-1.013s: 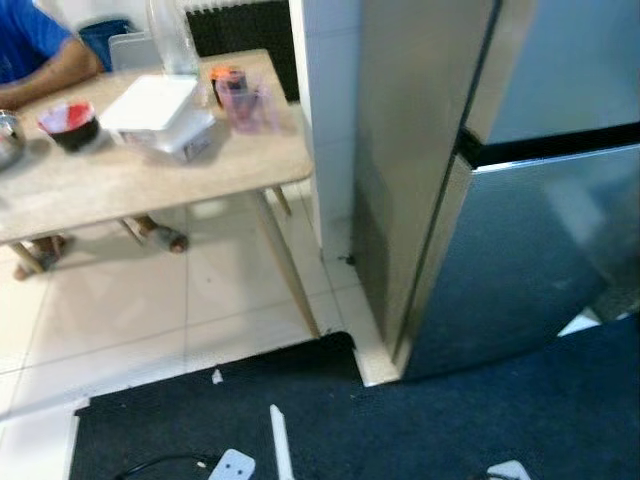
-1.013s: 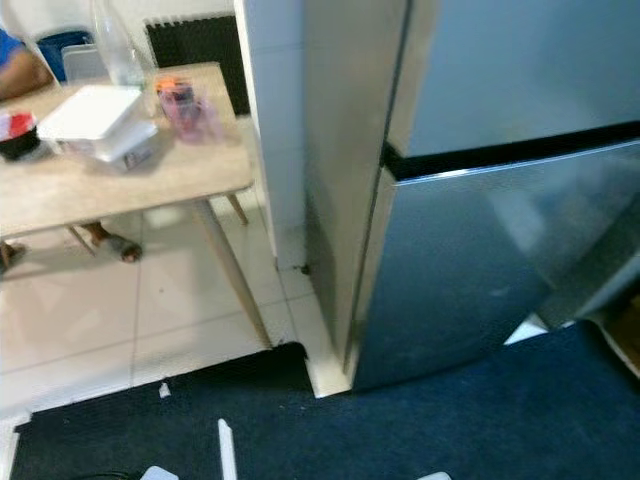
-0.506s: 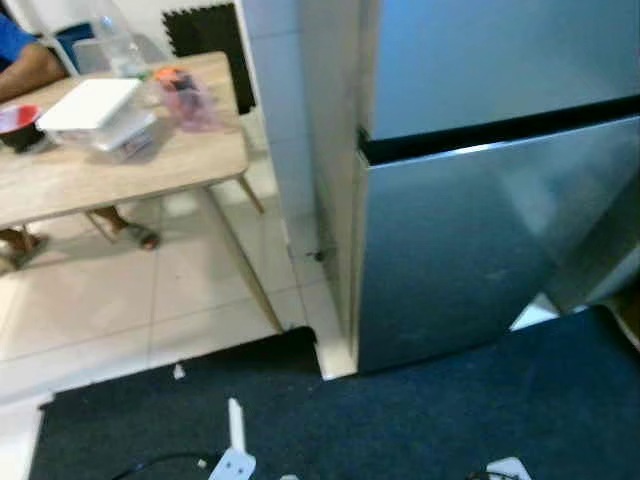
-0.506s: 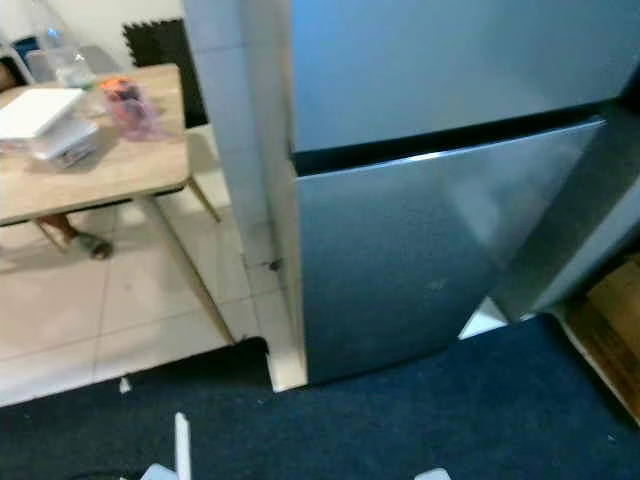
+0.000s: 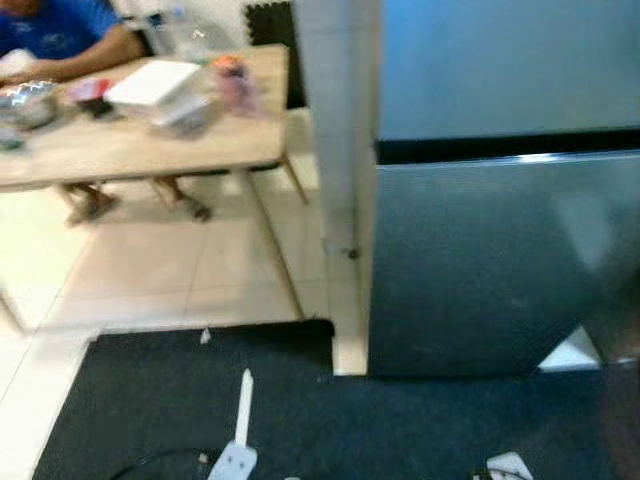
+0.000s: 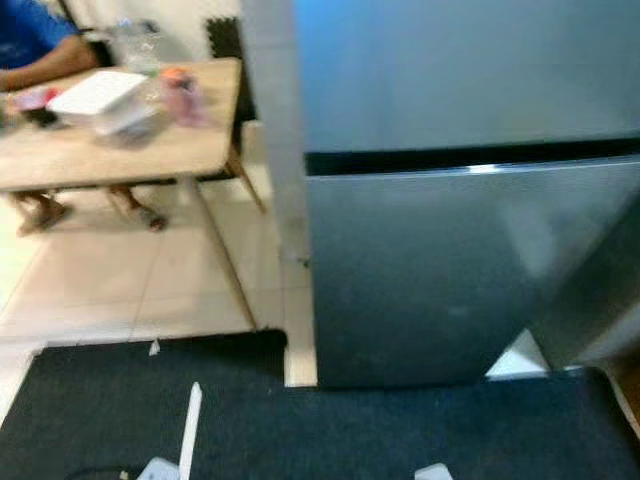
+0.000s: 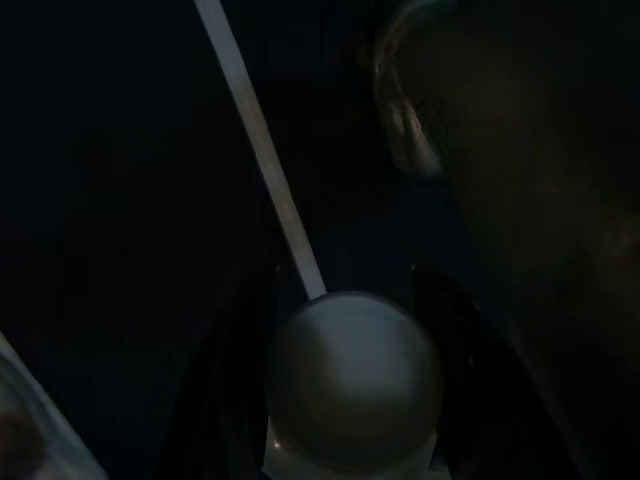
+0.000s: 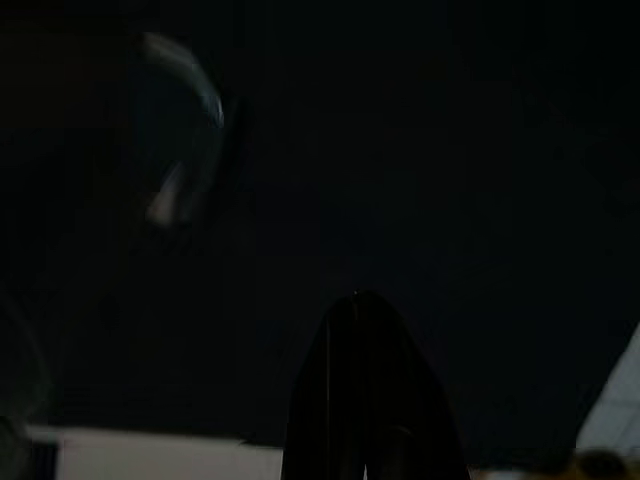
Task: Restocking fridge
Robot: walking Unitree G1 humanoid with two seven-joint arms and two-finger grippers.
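Observation:
The steel fridge stands straight ahead with its upper door and lower door both closed. Beside it runs a white tiled pillar. In the dark left wrist view, my left gripper hangs low, shut around a pale rounded object, one black finger on each side of it. Seen in the very dark right wrist view, my right gripper hangs idle, its fingers pressed together over the dark mat.
A wooden table at the left holds a white box, cups and bowls. A person in a blue shirt sits behind it. A dark mat with a white strip on it covers the floor before the fridge.
The whole picture has swung, so the camera turned: the fridge front now faces me squarely and more of the table shows. Nothing in the scene itself moved.

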